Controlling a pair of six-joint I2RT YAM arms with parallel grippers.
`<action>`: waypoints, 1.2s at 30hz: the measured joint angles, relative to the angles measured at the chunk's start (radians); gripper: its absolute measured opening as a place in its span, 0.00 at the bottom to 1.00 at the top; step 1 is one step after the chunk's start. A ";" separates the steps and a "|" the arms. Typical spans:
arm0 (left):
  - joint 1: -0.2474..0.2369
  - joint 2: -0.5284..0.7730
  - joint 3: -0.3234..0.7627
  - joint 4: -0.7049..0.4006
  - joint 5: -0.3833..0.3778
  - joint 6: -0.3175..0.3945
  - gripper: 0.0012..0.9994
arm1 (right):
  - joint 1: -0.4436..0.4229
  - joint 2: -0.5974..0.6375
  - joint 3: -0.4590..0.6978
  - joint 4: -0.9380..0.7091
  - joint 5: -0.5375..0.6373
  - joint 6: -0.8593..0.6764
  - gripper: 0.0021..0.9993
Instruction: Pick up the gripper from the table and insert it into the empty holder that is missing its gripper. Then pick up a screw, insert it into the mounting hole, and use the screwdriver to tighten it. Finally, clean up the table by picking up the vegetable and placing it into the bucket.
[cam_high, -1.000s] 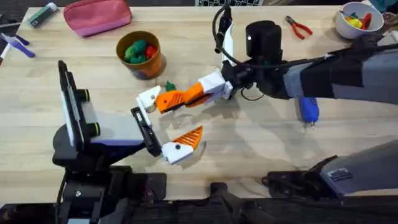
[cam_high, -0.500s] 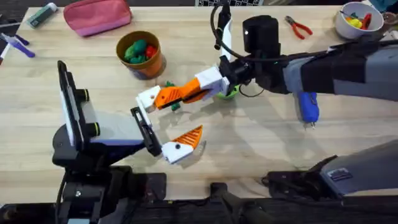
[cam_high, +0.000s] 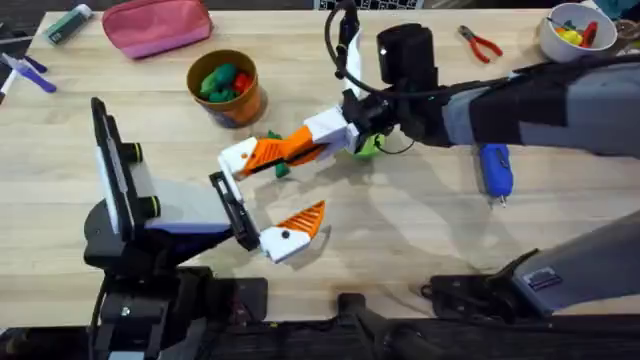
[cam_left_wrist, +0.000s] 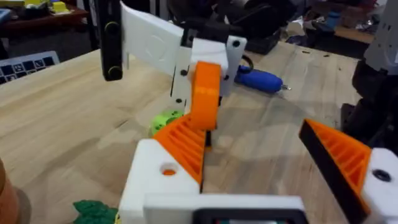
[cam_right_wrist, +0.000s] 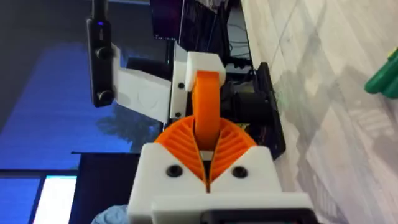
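My right end effector is clenched on the gripper, which is already seated in the holder at its 9 o'clock. Left end effector released. Part light, stiff, ribbed; best held by flat sides.
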 joint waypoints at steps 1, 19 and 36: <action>0.000 0.000 0.000 -0.001 0.002 -0.003 0.99 | 0.003 0.007 0.004 0.001 -0.002 -0.002 0.01; 0.000 0.000 0.000 0.000 0.005 -0.005 0.99 | 0.029 0.015 0.020 0.001 0.000 -0.013 0.01; 0.000 0.000 0.000 0.001 0.000 -0.005 0.99 | 0.022 0.021 0.045 -0.018 0.012 0.021 0.01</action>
